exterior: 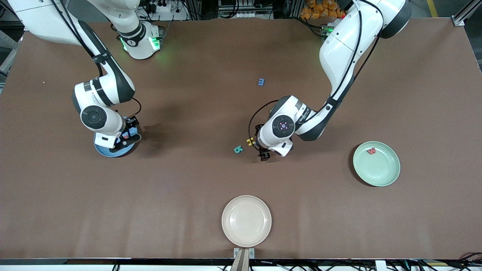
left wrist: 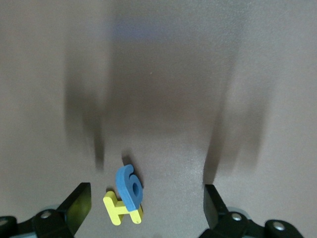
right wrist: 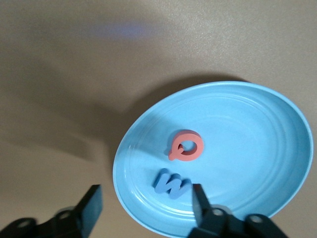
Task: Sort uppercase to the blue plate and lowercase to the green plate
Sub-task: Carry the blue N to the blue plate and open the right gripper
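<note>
The right tool [right wrist: 143,208] hangs over the blue plate [exterior: 103,150], which sits toward the right arm's end of the counter [exterior: 188,188]. Its fingers are spread and hold nothing. In the plate lie the red Q [right wrist: 185,146] and the blue M [right wrist: 171,182], close together but apart. The M lies near the plate's rim, between the two fingertips; most of the plate floor is bare.

The left tool [left wrist: 143,208] hangs low over the middle of the counter, its fingers spread wide, holding nothing. Between its fingers lie the yellow H [left wrist: 121,208] and the blue rounded letter [left wrist: 129,186], touching, the blue one overlapping the H. Bare counter shows on both sides of the pair within the fingers' gap.

The teal B [exterior: 238,149] lies just beside the left tool, on the side toward the right arm. The small blue m [exterior: 261,81] lies alone, farther from the front camera.

The green plate [exterior: 380,173] sits toward the left arm's end, with the red w [exterior: 371,151] near its rim. The cream plate [exterior: 246,221] sits nearest the front camera, close to the counter's edge.
</note>
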Robot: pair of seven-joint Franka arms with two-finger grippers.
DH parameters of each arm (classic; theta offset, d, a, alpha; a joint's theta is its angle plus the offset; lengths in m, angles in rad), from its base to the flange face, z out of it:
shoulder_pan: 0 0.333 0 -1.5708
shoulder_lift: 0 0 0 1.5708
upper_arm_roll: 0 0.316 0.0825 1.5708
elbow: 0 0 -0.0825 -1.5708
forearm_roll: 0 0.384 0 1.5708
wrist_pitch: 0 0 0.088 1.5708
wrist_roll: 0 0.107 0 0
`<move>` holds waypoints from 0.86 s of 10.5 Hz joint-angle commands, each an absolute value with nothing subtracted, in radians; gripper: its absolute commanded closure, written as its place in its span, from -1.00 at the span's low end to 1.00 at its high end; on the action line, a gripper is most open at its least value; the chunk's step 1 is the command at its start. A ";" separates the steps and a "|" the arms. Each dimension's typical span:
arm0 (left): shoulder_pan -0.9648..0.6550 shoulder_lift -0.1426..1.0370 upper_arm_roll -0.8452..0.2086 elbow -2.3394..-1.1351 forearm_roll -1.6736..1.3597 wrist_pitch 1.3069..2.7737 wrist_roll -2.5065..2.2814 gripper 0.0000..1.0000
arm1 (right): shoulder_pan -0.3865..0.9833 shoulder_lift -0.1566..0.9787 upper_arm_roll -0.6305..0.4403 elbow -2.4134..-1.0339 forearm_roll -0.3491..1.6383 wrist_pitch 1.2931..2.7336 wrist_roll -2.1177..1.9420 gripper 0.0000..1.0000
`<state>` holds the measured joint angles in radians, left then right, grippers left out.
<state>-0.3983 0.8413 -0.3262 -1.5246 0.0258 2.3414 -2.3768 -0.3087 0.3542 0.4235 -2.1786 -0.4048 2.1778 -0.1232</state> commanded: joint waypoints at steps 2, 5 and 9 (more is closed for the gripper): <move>-0.413 0.848 -0.316 -1.513 0.009 2.353 -2.387 -1.00 | -0.273 0.314 0.431 -2.200 -0.269 2.187 -0.127 -0.75; -0.413 0.851 -0.316 -1.517 0.012 2.361 -2.387 -1.00 | -0.177 0.314 0.474 -2.163 -0.187 2.206 0.062 -0.77; -0.428 0.856 -0.304 -1.522 0.012 2.381 -2.388 -1.00 | -0.068 0.308 0.534 -2.137 -0.149 2.386 0.384 -0.87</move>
<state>-0.4021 0.8498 -0.3234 -1.5250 0.0258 2.3557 -2.3768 -0.1021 0.3343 0.5330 -2.1282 -0.1707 2.3356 0.2722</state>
